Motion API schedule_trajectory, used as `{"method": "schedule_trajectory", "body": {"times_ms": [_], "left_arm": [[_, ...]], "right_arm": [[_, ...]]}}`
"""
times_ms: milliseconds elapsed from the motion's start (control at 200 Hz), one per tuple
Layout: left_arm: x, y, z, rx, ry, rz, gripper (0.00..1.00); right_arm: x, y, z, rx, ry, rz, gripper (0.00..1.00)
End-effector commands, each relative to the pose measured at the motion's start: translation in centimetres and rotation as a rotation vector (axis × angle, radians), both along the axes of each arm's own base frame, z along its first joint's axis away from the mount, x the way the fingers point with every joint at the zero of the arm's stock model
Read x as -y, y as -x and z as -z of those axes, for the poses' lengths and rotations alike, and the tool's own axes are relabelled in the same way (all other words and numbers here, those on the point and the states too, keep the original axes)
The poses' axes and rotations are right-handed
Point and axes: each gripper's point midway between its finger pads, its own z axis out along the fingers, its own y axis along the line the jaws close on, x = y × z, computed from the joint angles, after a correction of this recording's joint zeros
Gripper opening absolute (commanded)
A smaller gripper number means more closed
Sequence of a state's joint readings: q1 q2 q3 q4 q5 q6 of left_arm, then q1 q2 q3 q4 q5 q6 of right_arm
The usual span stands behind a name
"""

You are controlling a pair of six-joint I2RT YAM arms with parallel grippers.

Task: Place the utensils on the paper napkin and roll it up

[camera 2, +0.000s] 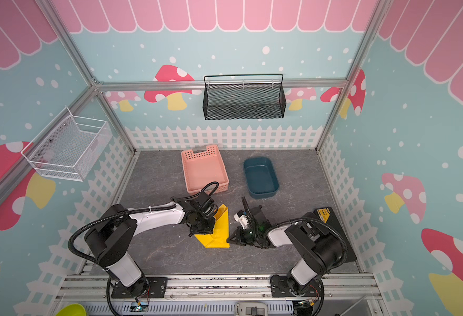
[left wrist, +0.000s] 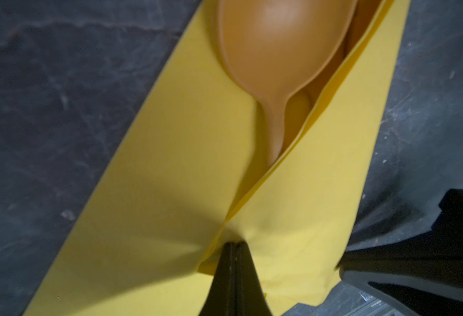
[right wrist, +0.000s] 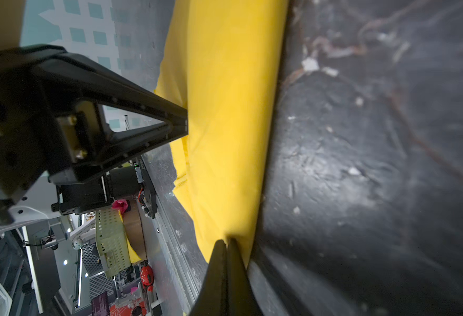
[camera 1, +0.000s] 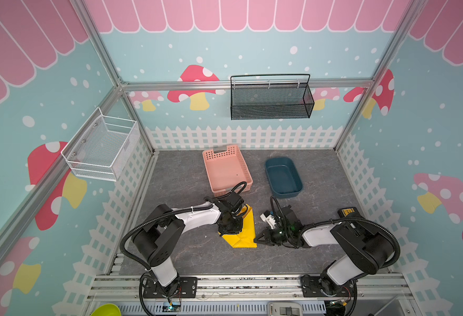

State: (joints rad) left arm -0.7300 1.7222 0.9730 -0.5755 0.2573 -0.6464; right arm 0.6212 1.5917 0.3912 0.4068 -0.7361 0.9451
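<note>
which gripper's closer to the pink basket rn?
Left. The left gripper pinches the napkin just in front of the pink basket. The right gripper pinches the napkin's near corner, farther away and off to the right.

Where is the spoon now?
In the left wrist view the spoon lies partly wrapped in the yellow paper napkin, mid-table, pinched by the left hand and right hand, near the pink basket.

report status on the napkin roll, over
Left gripper shut, pinching paper napkin. Right gripper shut on its edge. Spoon tucked inside the fold, bowl showing. Pink basket and blue tub apart, behind.
</note>
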Motion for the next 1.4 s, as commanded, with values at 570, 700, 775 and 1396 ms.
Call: {"method": "schedule_trajectory", "body": {"times_ms": [570, 700, 775, 1396], "left_arm": [[-1.4, 0.6, 1.8, -0.006, -0.070, 0.009, 0.03], [-1.4, 0.6, 1.7, -0.006, -0.069, 0.009, 0.03], [-1.4, 0.6, 1.6, -0.005, -0.071, 0.011, 0.03], [-1.7, -0.8, 1.2, 0.045, -0.093, 0.012, 0.03]], "right_arm": [[-1.0, -3.6, -2.8, 0.104, -0.016, -0.004, 0.01], [-1.2, -3.6, -1.5, 0.076, -0.022, -0.019, 0.01], [-0.5, -3.4, -0.2, 0.053, 0.009, -0.006, 0.00], [0.6, 0.7, 3.3, -0.081, 0.111, 0.003, 0.00]]}}
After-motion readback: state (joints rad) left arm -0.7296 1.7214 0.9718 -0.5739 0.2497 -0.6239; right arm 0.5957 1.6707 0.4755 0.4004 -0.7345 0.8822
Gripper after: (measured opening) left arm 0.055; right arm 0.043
